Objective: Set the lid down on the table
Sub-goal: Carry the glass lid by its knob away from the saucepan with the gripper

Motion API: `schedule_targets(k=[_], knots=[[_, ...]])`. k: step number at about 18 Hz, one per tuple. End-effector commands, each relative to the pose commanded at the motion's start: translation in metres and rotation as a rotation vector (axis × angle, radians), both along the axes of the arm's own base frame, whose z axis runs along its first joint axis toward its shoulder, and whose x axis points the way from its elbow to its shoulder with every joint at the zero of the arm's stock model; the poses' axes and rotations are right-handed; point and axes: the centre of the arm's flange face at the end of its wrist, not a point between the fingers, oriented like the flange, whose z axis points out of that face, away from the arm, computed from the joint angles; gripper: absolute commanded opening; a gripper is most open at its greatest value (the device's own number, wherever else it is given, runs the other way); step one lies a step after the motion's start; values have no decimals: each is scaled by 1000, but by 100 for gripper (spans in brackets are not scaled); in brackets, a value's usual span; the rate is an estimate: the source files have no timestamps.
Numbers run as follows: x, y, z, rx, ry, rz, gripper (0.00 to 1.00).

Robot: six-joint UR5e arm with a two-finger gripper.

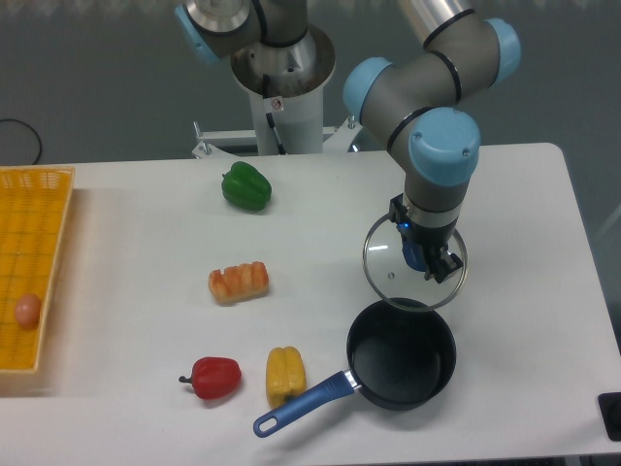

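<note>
The round glass lid (pixel 388 267) with a thin metal rim hangs level well above the white table (pixel 524 223), a little behind the open black saucepan (pixel 402 352). My gripper (pixel 427 259) points straight down over the lid's centre and is shut on its blue knob, which the fingers mostly hide. The lid's front edge overlaps the pan's far rim in this view. The lid does not touch the tabletop.
The saucepan's blue handle (pixel 296 405) points front left. A yellow pepper (pixel 285 374), a red pepper (pixel 215 377), an orange bread-like piece (pixel 238 282) and a green pepper (pixel 246 187) lie to the left. A yellow mesh tray (pixel 34 243) holding an egg (pixel 27 311) stands at the far left.
</note>
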Motion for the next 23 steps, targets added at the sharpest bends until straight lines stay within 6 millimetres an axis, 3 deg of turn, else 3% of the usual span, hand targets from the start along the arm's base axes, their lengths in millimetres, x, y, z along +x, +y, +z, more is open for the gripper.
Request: schedule_targets(k=[7,19,23], knots=[[-2,-6,-5,-6,-10,-5,64],[-27,-57,-9,-8,-31,-95,64],[-34,-63,-12,7,-33,-120,64]])
